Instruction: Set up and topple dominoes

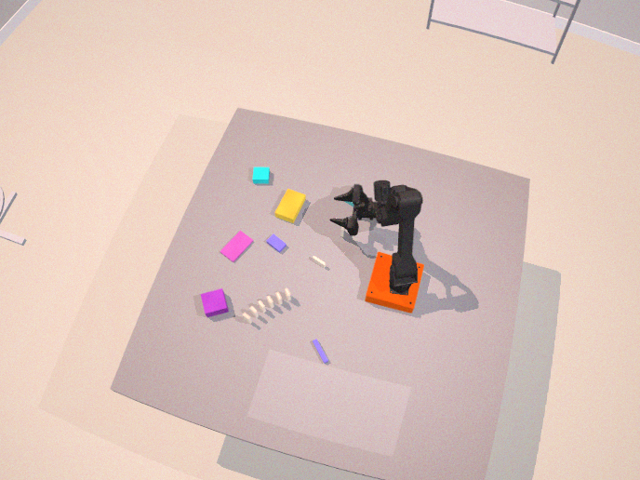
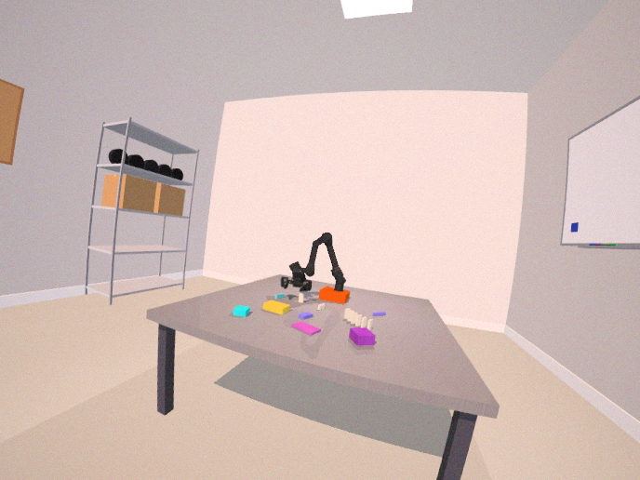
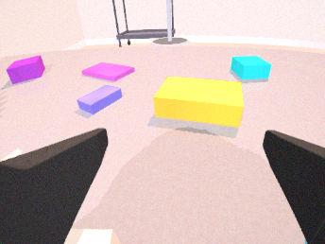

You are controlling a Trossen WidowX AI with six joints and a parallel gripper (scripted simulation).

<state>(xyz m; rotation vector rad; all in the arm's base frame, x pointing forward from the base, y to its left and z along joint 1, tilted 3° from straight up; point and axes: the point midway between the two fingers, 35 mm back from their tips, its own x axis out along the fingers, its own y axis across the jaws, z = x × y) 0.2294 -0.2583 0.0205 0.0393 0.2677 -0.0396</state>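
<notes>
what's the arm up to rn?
It's setting up a domino row. The open gripper holds nothing and is raised near a loose upright domino. Another domino lies flat. The row stands, with neither loose domino added yet.

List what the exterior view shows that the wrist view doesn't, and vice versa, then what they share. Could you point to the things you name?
Only exterior: the whiteboard (image 2: pixel 605 180), cardboard boxes (image 2: pixel 138 193), orange base (image 2: pixel 333 296) and slim violet bar (image 2: pixel 379 313); also the standing domino row (image 2: pixel 357 318) in full.

Only wrist: a dark cart (image 3: pixel 146 34) and a pale pole (image 3: pixel 169 21) beyond the table.

Both: the open gripper (image 2: pixel 296 286) (image 3: pixel 184 136), yellow block (image 2: pixel 276 307) (image 3: pixel 198 96), purple block (image 2: pixel 362 336) (image 3: pixel 25 69), cyan block (image 2: pixel 241 311) (image 3: pixel 250 67), pink slab (image 2: pixel 305 327) (image 3: pixel 109 71) and short violet block (image 2: pixel 305 315) (image 3: pixel 99 98).
</notes>
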